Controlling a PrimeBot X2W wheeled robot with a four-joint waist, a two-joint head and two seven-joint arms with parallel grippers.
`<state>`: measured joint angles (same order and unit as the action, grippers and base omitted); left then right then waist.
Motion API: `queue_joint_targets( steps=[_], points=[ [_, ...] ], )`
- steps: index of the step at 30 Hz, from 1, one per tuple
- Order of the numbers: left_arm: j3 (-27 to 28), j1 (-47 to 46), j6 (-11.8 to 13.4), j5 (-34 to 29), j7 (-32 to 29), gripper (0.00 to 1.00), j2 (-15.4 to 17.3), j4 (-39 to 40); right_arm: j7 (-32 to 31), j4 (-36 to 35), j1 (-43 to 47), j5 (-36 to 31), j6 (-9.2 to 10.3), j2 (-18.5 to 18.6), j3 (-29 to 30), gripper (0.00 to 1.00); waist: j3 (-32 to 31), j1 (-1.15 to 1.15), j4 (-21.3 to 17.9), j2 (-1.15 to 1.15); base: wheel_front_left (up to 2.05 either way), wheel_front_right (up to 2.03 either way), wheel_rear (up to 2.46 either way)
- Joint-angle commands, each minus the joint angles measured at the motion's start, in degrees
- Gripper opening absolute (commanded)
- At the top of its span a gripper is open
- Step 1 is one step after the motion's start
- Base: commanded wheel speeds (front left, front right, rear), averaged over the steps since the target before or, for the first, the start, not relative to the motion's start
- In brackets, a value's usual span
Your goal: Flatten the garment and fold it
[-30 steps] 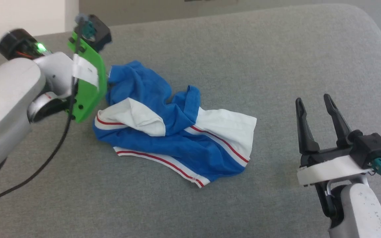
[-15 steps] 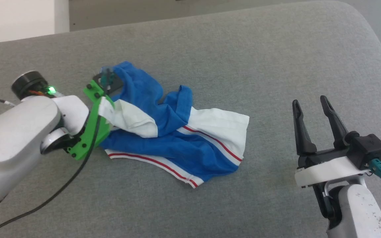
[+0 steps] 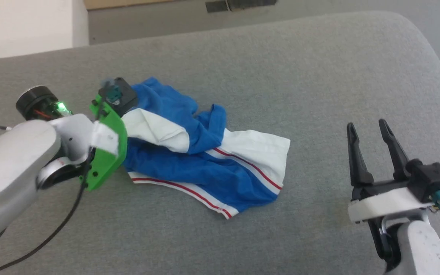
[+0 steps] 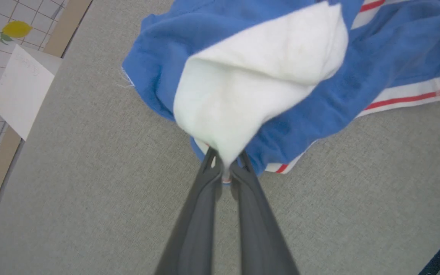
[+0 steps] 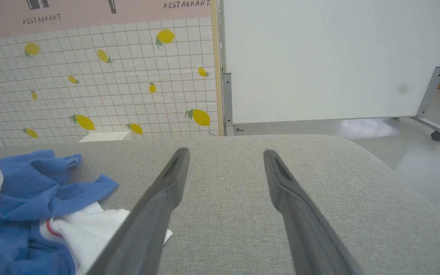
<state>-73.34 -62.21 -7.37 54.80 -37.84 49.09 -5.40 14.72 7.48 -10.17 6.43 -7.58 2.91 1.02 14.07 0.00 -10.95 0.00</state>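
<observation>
Left gripper (image 4: 225,162): clenched on the garment (image 3: 212,175). You see its tips pinched together on a gathered point of a white panel (image 4: 250,88), which fans out ahead of the fingers into a soft, hollow cone. The rest of the garment lies crumpled just beyond those tips and off to the side facing the other claw, resting on the grey cushion (image 3: 300,68). Right gripper (image 3: 367,125): released, jaws spread, nothing between them. It stands well apart from the garment, whose nearest white edge lies off its left finger. Materials: the garment is a matte, limp knit, royal blue with white panels, rumpled into loose ridges. A white trim band (image 3: 189,189) carrying a thin red stripe runs along the edge nearest you. The cushion is a fine, flat grey weave with a rounded far corner. Both claws' fingers are long, dark, matte and tapering.
</observation>
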Motion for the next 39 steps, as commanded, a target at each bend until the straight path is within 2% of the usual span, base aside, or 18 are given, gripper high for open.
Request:
queue_joint_targets(
  steps=[1,4,6,11,15,19,22,26,31,32,33,34,36,39],
  points=[
    [-0.01,1.43,-0.12,0.35,1.66,0.00,1.64,1.27,0.28,0.24,1.22,-0.64,0.09,-0.03,0.32,1.00,-2.65,0.00,2.66,0.00,0.00,0.00,0.00],
    [0.64,3.27,0.00,1.40,5.88,0.00,4.77,3.65,0.28,0.31,2.59,-1.00,0.09,-0.03,0.80,1.00,-4.41,0.00,4.95,0.00,0.00,0.00,0.00],
    [1.36,5.01,1.12,2.06,8.43,0.00,7.03,5.12,0.28,0.28,3.11,-1.07,0.09,-0.03,0.85,1.00,-5.10,0.00,6.15,0.00,0.00,0.00,0.00],
    [2.69,11.56,5.98,6.10,14.73,0.00,11.56,8.18,0.28,0.17,3.77,-1.42,0.09,-0.03,0.89,1.00,-6.02,0.00,8.53,0.00,0.00,0.00,0.00],
    [3.24,18.38,10.22,11.03,20.60,0.00,13.34,7.37,0.28,0.25,4.09,-1.53,0.09,-0.03,0.60,1.00,-6.26,0.00,9.47,0.00,0.00,0.00,0.00],
    [3.73,25.86,12.71,17.48,26.70,0.00,13.51,2.84,0.28,0.55,4.45,-1.71,0.09,-0.03,0.38,1.00,-6.50,0.00,9.80,0.00,0.00,0.00,0.00],
    [3.44,30.33,13.20,20.59,29.50,0.00,12.77,-1.00,0.28,0.82,4.77,-1.91,0.09,-0.03,0.45,1.00,-6.79,0.00,9.95,0.00,0.00,0.00,0.00],
    [3.43,34.38,12.84,24.06,32.19,0.00,10.76,-6.48,0.28,1.11,5.19,-2.22,0.09,-0.03,0.48,1.00,-7.25,0.00,10.10,0.00,0.00,0.00,0.00],
    [3.06,36.70,11.41,25.17,33.67,0.00,7.82,-12.77,0.28,1.65,5.40,-2.42,0.09,-0.03,0.04,1.00,-7.94,0.00,10.34,0.00,0.00,0.00,0.00],
    [2.98,36.90,11.12,25.04,34.05,0.05,7.14,-13.83,0.28,1.74,5.47,-2.41,0.09,-0.03,-0.01,1.00,-8.12,0.00,10.38,0.00,0.00,0.00,0.00],
    [2.91,36.97,10.92,24.70,34.46,0.27,6.71,-14.51,0.28,1.81,5.53,-2.40,0.09,-0.03,-0.05,1.00,-8.30,0.00,10.40,0.00,0.00,0.00,0.00],
    [3.02,36.83,10.92,23.68,36.08,1.00,6.32,-15.26,0.28,1.89,5.61,-2.41,0.09,-0.03,-0.08,1.00,-8.53,0.00,10.43,0.00,0.00,0.00,0.00],
    [3.70,36.79,11.25,22.80,39.18,1.00,5.62,-15.74,0.28,1.90,5.88,-2.41,0.09,-0.03,0.05,1.00,-9.05,0.00,10.56,0.00,0.00,0.00,0.00],
    [3.59,36.62,12.11,19.92,42.25,1.00,6.54,-14.18,0.28,1.75,6.53,-2.36,0.09,-0.03,0.43,1.00,-9.67,0.00,10.85,0.00,0.00,0.00,0.00]
  ],
)
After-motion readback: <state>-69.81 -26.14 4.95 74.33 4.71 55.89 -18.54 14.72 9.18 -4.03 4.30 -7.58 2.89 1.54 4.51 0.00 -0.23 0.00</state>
